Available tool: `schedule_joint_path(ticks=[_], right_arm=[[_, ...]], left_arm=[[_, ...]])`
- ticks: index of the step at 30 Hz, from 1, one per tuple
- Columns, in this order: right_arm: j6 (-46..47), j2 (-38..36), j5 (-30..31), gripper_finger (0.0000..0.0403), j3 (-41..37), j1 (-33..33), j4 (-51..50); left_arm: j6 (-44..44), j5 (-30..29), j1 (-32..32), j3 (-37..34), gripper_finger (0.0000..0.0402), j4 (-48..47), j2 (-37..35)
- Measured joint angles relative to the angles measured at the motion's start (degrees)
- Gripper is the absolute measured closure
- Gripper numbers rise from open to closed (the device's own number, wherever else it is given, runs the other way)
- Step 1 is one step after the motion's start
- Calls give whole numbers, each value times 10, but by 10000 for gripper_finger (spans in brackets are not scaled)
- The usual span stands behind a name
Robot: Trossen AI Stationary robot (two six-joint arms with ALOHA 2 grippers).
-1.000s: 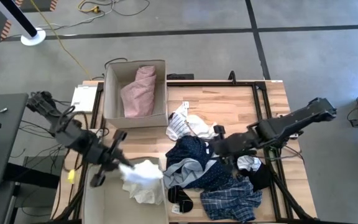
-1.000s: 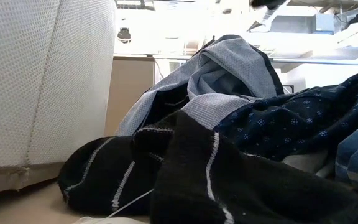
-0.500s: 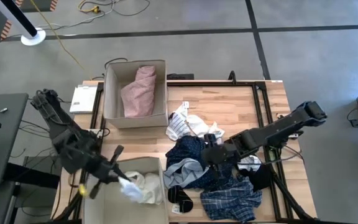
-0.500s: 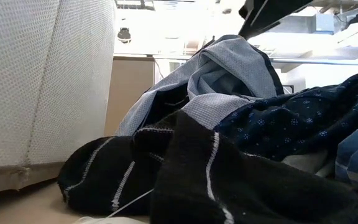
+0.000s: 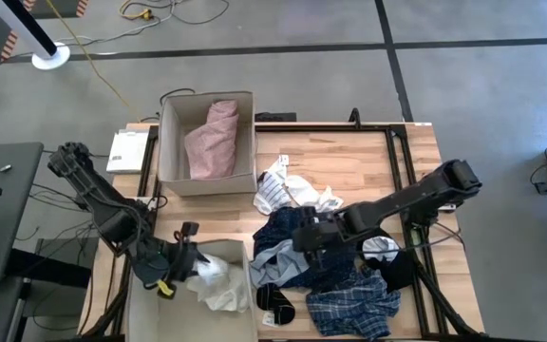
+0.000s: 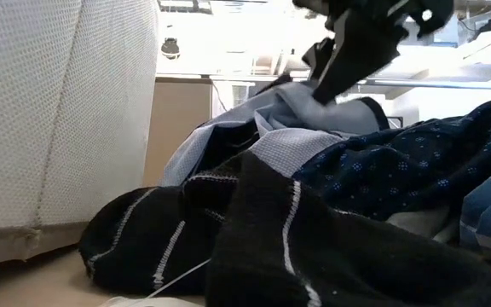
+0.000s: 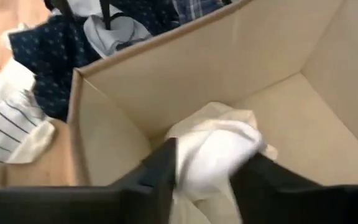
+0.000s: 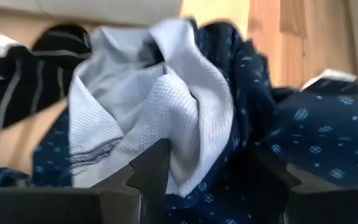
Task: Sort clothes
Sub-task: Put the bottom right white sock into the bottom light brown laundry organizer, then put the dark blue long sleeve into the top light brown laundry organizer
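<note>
White garment (image 5: pixel 215 281) lies inside the near cardboard box (image 5: pixel 164 318), partly draped at its right wall; left gripper (image 5: pixel 180 269) is down in that box, fingers (image 7: pixel 160 171) opening to release the white cloth (image 7: pixel 213 152).

Pink garment (image 5: pixel 213 138) sits in the far box (image 5: pixel 169 142).

Main pile of clothes on the table (image 5: pixel 349 166), right of the near box: pale grey-blue shirt (image 5: pixel 288 256), navy dotted piece (image 5: pixel 297 228), blue plaid piece (image 5: pixel 349 309), striped white piece (image 5: pixel 275 190), dark striped socks (image 5: pixel 272 296) at the pile's near edge.

Right gripper (image 5: pixel 310 237) is low over the pile, fingers (image 8: pixel 151 168) spread either side of a fold of the grey-blue shirt (image 8: pixel 160 109), not closed on it. The low view shows it just above that shirt (image 6: pixel 314 102), with socks (image 6: pixel 228 239) in the foreground.
</note>
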Motion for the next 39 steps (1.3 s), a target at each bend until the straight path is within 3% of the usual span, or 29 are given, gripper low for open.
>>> schedule_joint_path(ticks=[5, 9, 20, 39], right_arm=[[3, 33, 0, 205, 0, -9, 1], [2, 51, 0, 205, 0, -13, 0], [-1, 55, 1, 228, 0, -13, -4], [-24, 54, 2, 394, 0, -13, -24]], left_arm=[[-30, 30, 0, 0, 155, -3, 0], [-38, 31, 0, 0, 113, -5, 0], [-43, 33, -1, 0, 115, -16, 0], [-37, 33, -3, 0, 116, -15, 0]])
